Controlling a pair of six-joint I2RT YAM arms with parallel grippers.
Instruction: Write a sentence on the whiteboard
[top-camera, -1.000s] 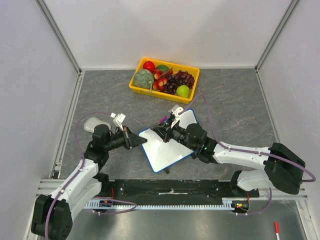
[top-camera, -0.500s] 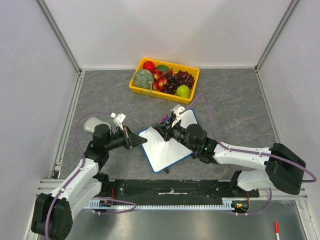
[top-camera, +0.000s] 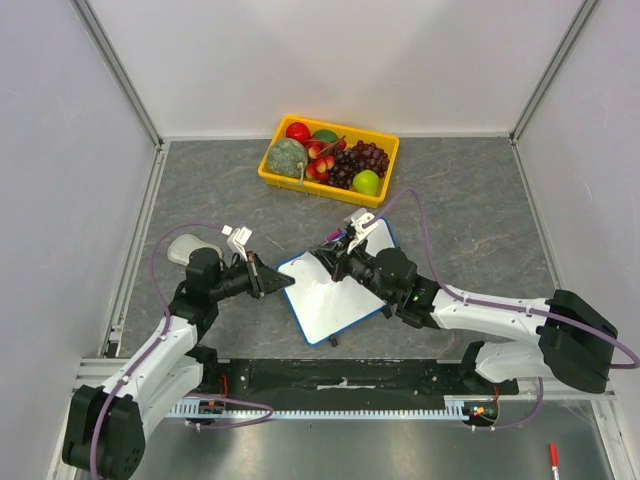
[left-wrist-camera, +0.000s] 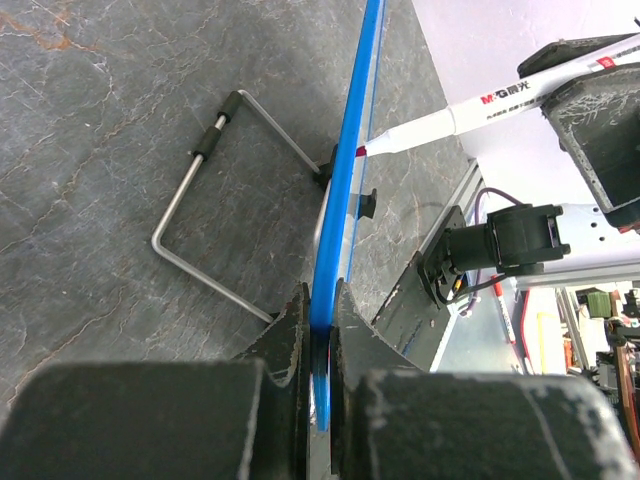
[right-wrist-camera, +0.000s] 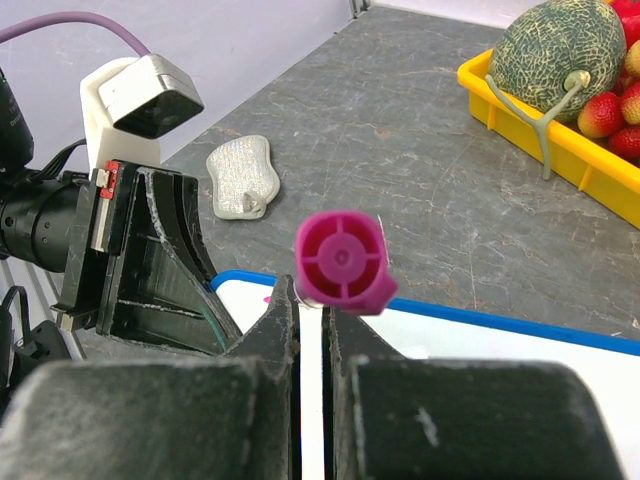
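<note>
The whiteboard (top-camera: 328, 303), white with a thin blue rim, is propped at a tilt in the middle of the table. My left gripper (top-camera: 286, 282) is shut on its left corner. In the left wrist view the blue rim (left-wrist-camera: 354, 150) runs edge-on out of those jaws (left-wrist-camera: 320, 312). My right gripper (top-camera: 339, 262) is shut on a white marker (left-wrist-camera: 480, 103) with a magenta end cap (right-wrist-camera: 342, 262). The marker's tip touches the board near its upper left. Of the sentence only a small pink mark (right-wrist-camera: 267, 298) shows beside the marker; the gripper hides the rest.
A yellow fruit basket (top-camera: 308, 189) with melon, grapes and strawberries stands behind the board. A pale silvery lump (top-camera: 184, 248) lies by the left arm. The board's wire stand (left-wrist-camera: 232, 205) sticks out underneath. A red pen (top-camera: 551, 456) lies off the table at the near right.
My right gripper has shifted slightly to the right along the board with the marker. The left gripper and the board have stayed put.
</note>
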